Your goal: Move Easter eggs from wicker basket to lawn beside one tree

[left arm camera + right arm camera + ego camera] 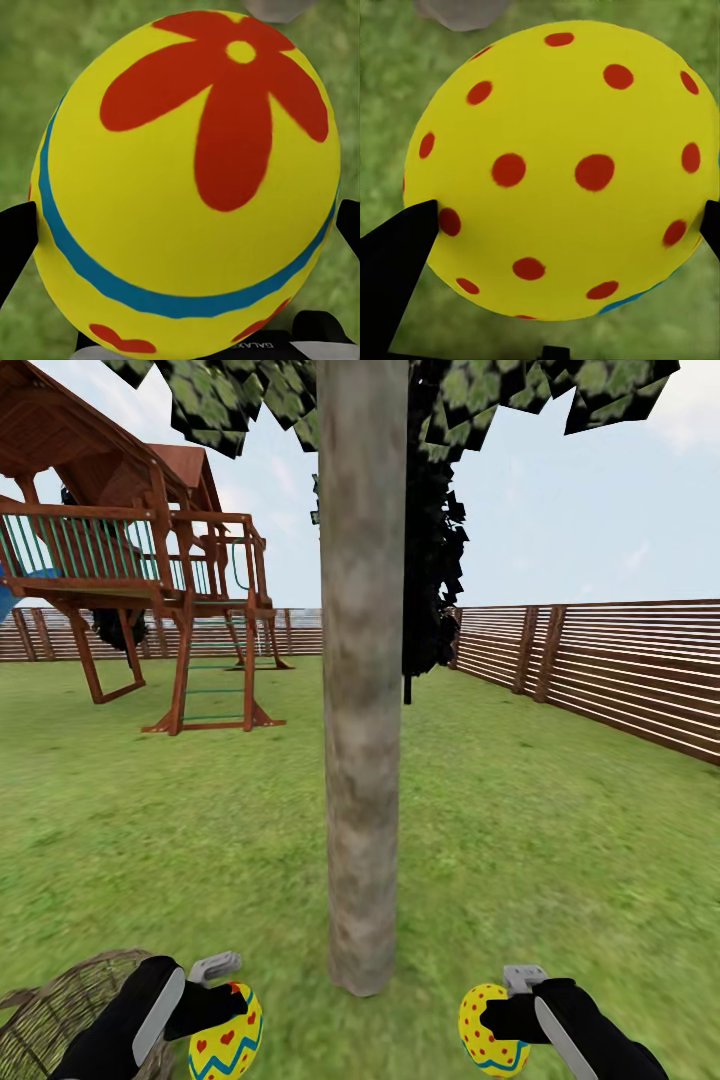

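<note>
Two eggs are up: my left gripper (222,1000) clamps the heart-patterned egg (227,1037), my right gripper (510,1010) the dotted egg (490,1030), either side of the tree (362,760). Dropped from here, either could roll away from the trunk.

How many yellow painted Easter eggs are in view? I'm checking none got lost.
2: a heart-patterned yellow egg in the left gripper, a red-dotted one in the right gripper. Another may be hidden inside the wicker basket.
</note>
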You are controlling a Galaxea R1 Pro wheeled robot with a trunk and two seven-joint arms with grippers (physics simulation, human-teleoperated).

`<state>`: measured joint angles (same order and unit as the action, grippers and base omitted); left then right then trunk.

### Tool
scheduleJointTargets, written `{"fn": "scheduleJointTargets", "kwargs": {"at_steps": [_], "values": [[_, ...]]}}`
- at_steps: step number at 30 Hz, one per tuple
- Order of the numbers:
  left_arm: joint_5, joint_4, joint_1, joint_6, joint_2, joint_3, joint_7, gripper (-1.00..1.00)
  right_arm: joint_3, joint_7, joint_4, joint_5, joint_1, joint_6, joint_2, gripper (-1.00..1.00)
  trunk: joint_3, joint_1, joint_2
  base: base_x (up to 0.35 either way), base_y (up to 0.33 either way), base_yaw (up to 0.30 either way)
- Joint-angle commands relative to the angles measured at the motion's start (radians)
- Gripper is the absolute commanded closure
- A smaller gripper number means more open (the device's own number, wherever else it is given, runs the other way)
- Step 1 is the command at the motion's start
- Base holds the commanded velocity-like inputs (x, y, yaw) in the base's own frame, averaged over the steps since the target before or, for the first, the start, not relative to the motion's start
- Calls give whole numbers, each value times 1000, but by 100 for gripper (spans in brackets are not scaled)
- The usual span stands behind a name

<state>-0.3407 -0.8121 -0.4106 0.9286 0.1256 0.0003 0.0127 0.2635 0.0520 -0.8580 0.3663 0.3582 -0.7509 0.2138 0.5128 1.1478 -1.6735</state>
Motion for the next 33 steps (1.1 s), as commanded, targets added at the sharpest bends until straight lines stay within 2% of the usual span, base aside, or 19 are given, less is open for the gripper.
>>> {"fn": "scheduleJointTargets", "kwargs": {"at_steps": [1, 16, 33], "values": [[0, -1, 0, 4, 0, 0, 1, 100, 2, 7, -2, -6, 1, -4, 1, 100, 1, 0, -1, 0, 0, 0], [-1, 7, 0, 6, -1, 0, 8, 100, 0, 8, -3, -6, 1, -7, 2, 100, 1, 0, -1, 0, 0, 0], [-1, 6, 0, 3, -1, 1, 0, 100, 2, 8, -4, -7, 1, -6, 2, 100, 54, 65, -120, 0, 0, 0]]}}
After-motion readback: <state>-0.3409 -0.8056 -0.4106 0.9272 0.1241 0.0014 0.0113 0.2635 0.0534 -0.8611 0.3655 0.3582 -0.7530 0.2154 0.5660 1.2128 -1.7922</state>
